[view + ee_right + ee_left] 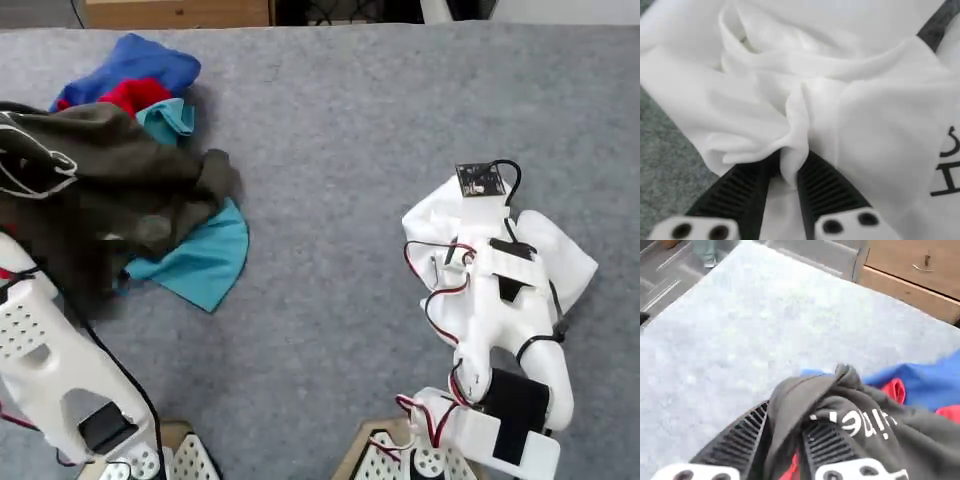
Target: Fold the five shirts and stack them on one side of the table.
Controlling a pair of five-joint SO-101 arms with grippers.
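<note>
A dark grey shirt (110,180) with white print lies heaped over the pile at the table's left. My left gripper (787,416) is shut on a fold of this dark shirt (865,410). Under and behind it lie a blue shirt (140,60), a red shirt (135,95) and a teal shirt (200,260). In the left wrist view the blue shirt (925,385) and red shirt (895,390) peek out beyond the dark cloth. At the right, a crumpled white shirt (565,255) lies under the right arm (490,290). My right gripper (790,160) is shut on a pinched ridge of the white shirt (790,75).
Grey felt covers the table (340,150), with open room in the middle and along the far side. A wooden cabinet (175,12) stands beyond the far edge, and the cabinet (910,270) is also in the left wrist view. The arm bases sit at the near edge.
</note>
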